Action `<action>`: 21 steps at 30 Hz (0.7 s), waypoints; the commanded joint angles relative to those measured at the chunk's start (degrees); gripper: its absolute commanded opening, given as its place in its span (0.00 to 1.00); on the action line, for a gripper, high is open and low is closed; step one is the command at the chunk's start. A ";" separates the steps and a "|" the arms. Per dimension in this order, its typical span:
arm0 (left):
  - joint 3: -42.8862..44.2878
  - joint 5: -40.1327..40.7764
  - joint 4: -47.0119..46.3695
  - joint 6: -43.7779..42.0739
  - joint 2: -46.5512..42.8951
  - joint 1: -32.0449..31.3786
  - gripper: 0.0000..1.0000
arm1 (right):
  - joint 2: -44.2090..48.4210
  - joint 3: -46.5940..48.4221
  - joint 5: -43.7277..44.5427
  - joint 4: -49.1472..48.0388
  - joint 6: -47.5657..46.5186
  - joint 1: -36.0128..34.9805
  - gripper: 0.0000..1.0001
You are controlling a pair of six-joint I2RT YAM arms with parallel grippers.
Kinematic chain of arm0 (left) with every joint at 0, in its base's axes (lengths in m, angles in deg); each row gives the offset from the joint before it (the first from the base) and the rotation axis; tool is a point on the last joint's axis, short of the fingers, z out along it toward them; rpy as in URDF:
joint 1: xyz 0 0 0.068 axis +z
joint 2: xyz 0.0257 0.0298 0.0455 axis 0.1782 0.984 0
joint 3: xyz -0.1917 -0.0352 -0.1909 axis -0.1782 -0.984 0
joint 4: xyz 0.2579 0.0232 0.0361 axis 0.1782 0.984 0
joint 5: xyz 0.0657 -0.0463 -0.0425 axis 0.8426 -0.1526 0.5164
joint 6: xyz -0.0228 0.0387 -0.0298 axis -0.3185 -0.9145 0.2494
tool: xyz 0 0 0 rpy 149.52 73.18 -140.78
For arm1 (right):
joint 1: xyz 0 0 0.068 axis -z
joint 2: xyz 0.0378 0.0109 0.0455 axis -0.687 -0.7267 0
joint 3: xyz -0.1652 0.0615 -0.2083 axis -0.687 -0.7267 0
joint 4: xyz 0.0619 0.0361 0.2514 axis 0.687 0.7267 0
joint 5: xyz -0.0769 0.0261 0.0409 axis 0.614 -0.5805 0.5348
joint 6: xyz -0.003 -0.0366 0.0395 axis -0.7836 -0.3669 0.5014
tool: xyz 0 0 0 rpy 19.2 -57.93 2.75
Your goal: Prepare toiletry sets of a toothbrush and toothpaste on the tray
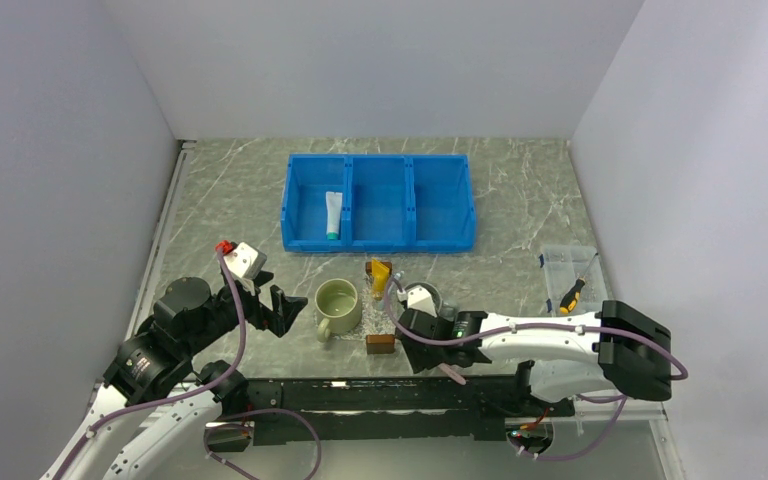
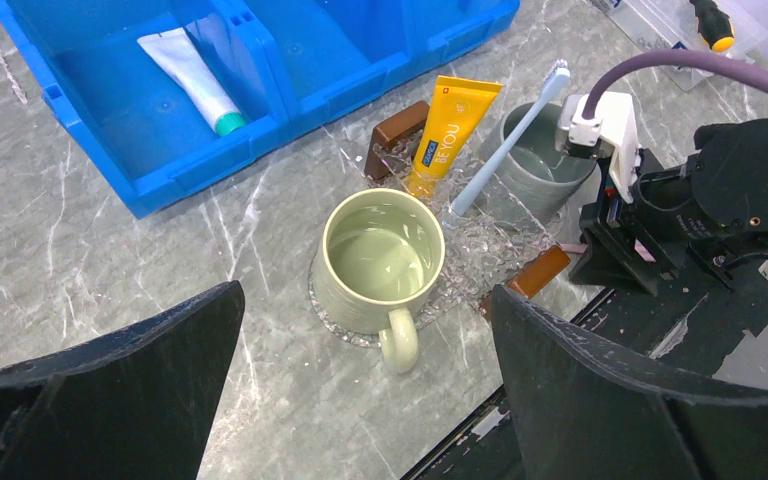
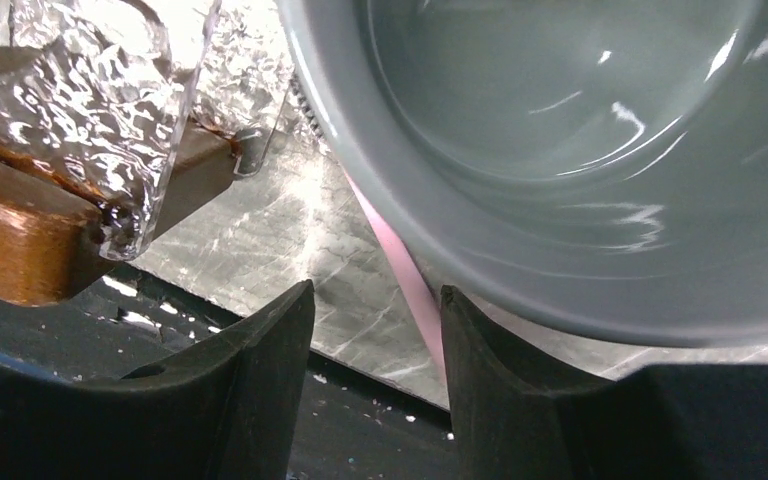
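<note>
The clear glittery tray has a brown handle at each end and carries a green mug, a grey mug, the yellow toothpaste and a pale blue toothbrush that leans on the grey mug. A pink toothbrush lies on the table, running under the grey mug. My right gripper stands open astride its handle, which lies close to the right finger. A white toothpaste lies in the blue bin's left compartment. My left gripper hovers wide open, empty, near the green mug.
The blue three-compartment bin stands behind the tray. A clear box holding a screwdriver sits at the right. A brown block forms the handle at the tray's edge. The table's near edge runs just below my right fingers.
</note>
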 commanded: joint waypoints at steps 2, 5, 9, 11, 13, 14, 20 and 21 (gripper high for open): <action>0.08 -0.04 -1.32 -0.02 0.03 -0.20 0.99 | -1.12 -0.16 -1.00 -1.04 1.77 -1.55 0.50; 0.09 0.04 -1.32 0.07 -0.03 -0.16 0.99 | -1.03 -0.28 -1.01 -0.82 2.57 -2.26 0.46; 0.08 -0.03 -1.32 0.12 -0.09 -0.19 0.99 | -0.94 -0.64 -0.62 -0.19 3.48 -2.82 0.41; 0.09 -0.03 -1.32 0.14 -0.07 -0.20 0.99 | -1.14 -0.60 -0.40 0.34 3.88 -2.93 0.35; 0.06 0.03 -1.28 0.10 -0.07 -0.20 0.99 | -1.35 -0.51 -0.52 0.67 4.23 -3.14 0.31; 0.08 0.04 -1.31 0.13 -0.15 -0.19 0.99 | -1.40 -0.60 -0.52 0.80 4.37 -3.32 0.29; 0.09 0.04 -1.32 0.21 -0.29 -0.20 0.99 | -1.43 -1.09 -0.52 1.64 5.52 -4.55 0.19; 0.09 0.05 -1.28 0.23 -0.33 -0.20 0.99 | -1.66 -1.07 -0.56 1.92 5.70 -4.87 0.17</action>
